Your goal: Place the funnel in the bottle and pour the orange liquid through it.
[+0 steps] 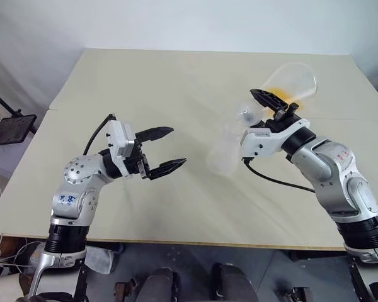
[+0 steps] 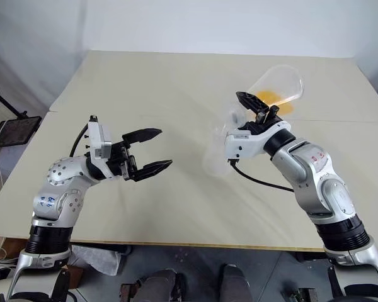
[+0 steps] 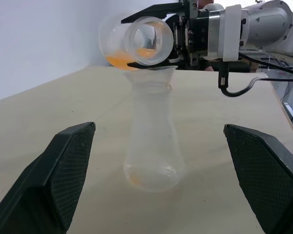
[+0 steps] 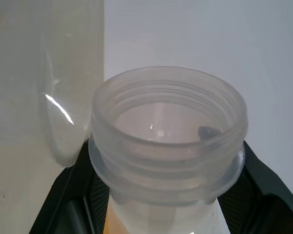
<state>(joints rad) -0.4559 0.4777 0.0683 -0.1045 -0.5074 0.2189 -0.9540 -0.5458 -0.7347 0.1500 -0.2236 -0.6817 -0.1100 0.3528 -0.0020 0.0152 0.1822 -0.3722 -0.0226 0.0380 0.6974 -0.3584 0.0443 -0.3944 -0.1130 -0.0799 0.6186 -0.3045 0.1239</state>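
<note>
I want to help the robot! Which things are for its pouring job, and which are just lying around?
For the job: bottle, funnel in its neck, orange liquid, flask in the right gripper.
Just around: black tray on a stand beside the table.

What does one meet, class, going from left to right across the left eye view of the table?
Left pincer, open → bottle standing on the table → right pincer shut on the tilted flask holding the orange liquid.

Only the bottle (image 1: pixel 225 151) stands on the open table (image 1: pixel 176 88).
</note>
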